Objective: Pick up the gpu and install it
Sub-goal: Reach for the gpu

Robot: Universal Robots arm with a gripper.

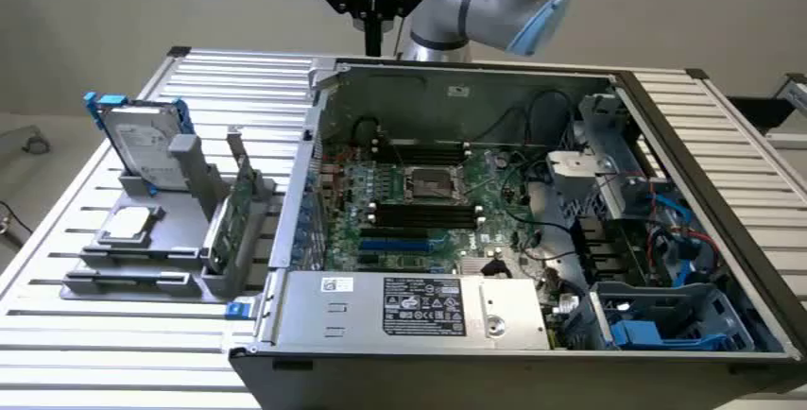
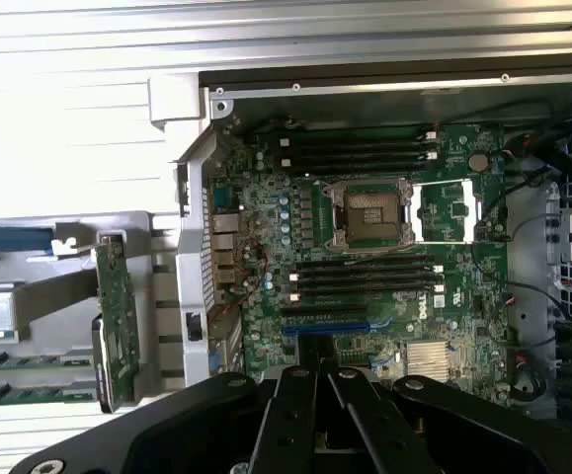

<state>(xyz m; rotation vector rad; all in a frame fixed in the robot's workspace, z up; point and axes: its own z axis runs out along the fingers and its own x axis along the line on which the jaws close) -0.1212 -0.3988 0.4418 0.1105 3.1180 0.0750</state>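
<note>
Inspection of the station found the end effector raised above the rear wall of the open computer case. Its fingers were pressed together and carried nothing. In the wrist view the end effector looked straight down over the motherboard, near the blue expansion slot. By judgement, this was a high vantage from which both the case and the parts rack could be surveyed.

The gpu had not been picked up. It stood on edge in a slot of the grey holder on the slatted worktop, just beside the case on the exterior view's left. In the wrist view the gpu showed its green board face. Standing on edge appeared to leave its upper edge free for a pinch from above. The end effector was well apart from it.

A silver hard drive with blue rails leaned upright in the same holder, farther from the case than the gpu.

The case lay on its side with the cover off, leaving the motherboard facing upward and its slots open to a vertical approach. No card occupied the blue slot, so installation was judged not yet begun.
</note>
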